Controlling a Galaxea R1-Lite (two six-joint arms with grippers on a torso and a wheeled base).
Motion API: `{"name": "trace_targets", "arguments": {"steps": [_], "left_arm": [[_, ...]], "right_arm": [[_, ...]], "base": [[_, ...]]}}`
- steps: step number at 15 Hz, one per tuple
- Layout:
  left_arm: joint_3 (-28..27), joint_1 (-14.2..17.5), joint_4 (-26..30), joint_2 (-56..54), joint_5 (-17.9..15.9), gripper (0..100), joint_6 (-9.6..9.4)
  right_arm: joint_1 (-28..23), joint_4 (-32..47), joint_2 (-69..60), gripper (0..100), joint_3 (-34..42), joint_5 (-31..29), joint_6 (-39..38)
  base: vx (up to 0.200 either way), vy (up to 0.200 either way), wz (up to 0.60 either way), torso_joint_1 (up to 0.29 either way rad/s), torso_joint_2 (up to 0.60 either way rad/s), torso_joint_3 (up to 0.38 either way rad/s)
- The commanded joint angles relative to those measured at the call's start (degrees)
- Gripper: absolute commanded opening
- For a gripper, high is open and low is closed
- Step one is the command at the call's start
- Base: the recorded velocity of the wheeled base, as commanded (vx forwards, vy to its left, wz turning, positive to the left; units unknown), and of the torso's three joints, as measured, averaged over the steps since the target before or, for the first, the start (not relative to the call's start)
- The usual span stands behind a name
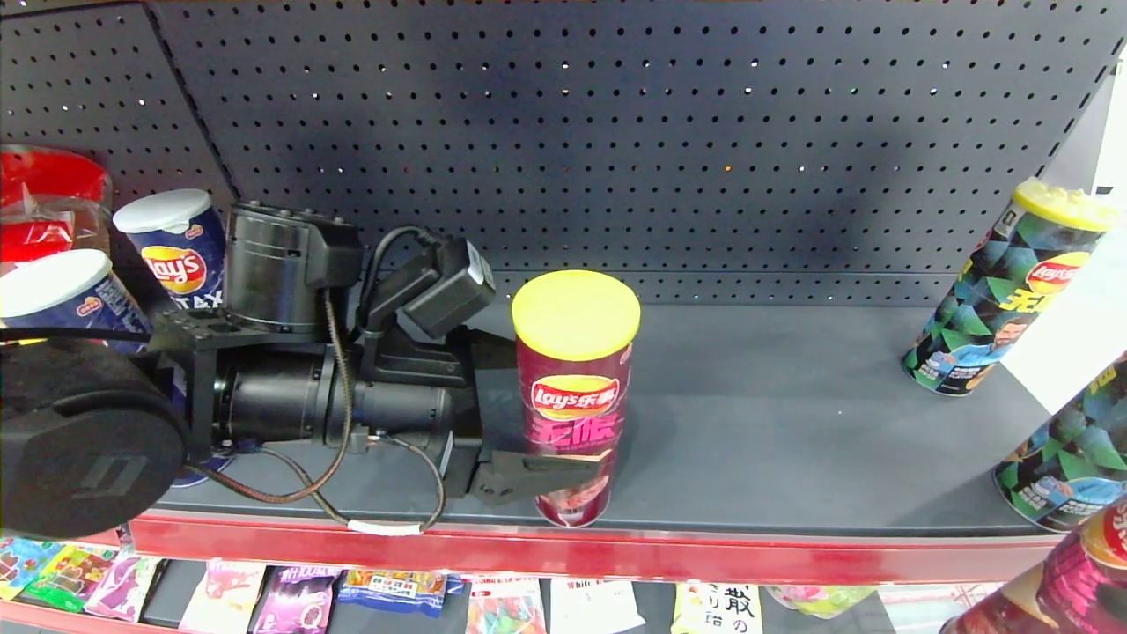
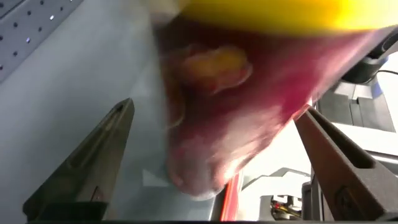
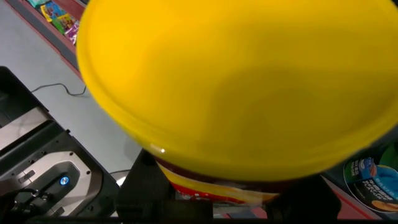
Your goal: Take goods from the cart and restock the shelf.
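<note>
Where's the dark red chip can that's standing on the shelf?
In the head view, the dark red can stands upright near the front edge of the shelf, near the middle, inside the open left claw, with blue cans farther left.

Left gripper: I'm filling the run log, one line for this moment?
left gripper open around maroon can | can upright near shelf front edge | right gripper holds second can

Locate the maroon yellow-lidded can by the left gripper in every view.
Head view: maroon can upright, centre, just behind the red shelf edge.
Left wrist view: maroon can close up, within the left gripper.
Right wrist view: another yellow-lidded can, not this one.
Shared landmark: red shelf edge, head and left wrist views.
</note>
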State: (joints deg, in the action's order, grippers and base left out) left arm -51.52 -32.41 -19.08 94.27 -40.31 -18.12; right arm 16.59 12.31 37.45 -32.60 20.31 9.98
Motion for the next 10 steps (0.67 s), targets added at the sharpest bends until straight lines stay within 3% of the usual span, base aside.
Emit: {"name": "trace_targets", "arguments": {"steps": [1,3,7,10], "left_arm": [[2.39,2.53,-0.08,-3.57,0.32,100,-0.17],[3.62,3.59,-0.08,-5.94,0.59,100,-0.08],[11.44,7.28,0.01,-14.9,0.76,100,0.19],[16.54,7.89,0.09,-20.97,1.29,100,0.54]], "right_arm": [[0.11,0.08,0.08,0,0.43,-0.01,0.04],[0.11,0.26,0.34,0,0.61,0.08,0.04],[0.11,-0.36,3.07,0,0.08,0.26,0.04],[0.55,-0.54,8.34,0,-4.32,0.43,0.21]], "base": [[0.0,0.0,0.0,0.0,0.0,0.0],[0.0,0.0,0.0,0.0,0.0,0.0],[0.0,0.0,0.0,0.0,0.0,0.0],[0.0,0.0,0.0,0.0,0.0,0.0]]}}
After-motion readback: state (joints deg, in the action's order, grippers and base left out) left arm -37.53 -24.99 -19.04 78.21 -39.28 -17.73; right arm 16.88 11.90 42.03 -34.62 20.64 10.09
